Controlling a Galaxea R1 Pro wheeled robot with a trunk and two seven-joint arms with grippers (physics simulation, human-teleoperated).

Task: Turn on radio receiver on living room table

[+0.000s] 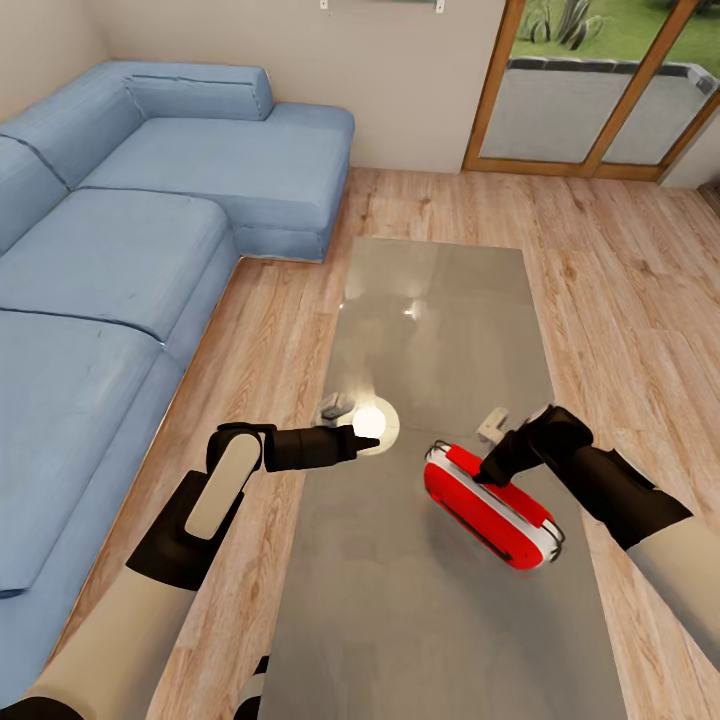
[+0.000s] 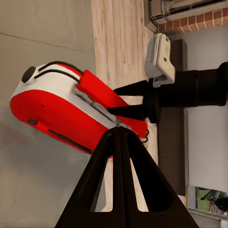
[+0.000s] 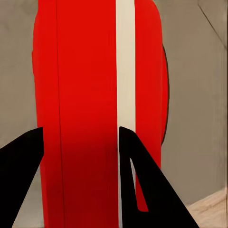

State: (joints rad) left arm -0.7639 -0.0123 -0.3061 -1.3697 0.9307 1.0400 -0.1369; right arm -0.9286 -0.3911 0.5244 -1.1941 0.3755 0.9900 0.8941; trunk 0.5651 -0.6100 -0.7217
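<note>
Radio receiver is held above grey table, near its right edge. Right hand directly above, tips at red top, fingers closed, gripping it. Left hand clenched, empty, well apart to receiver's left.

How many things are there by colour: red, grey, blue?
Red: 1, the radio receiver
Grey: 1, the table
Blue: 1, the sofa
Total: 3
</note>
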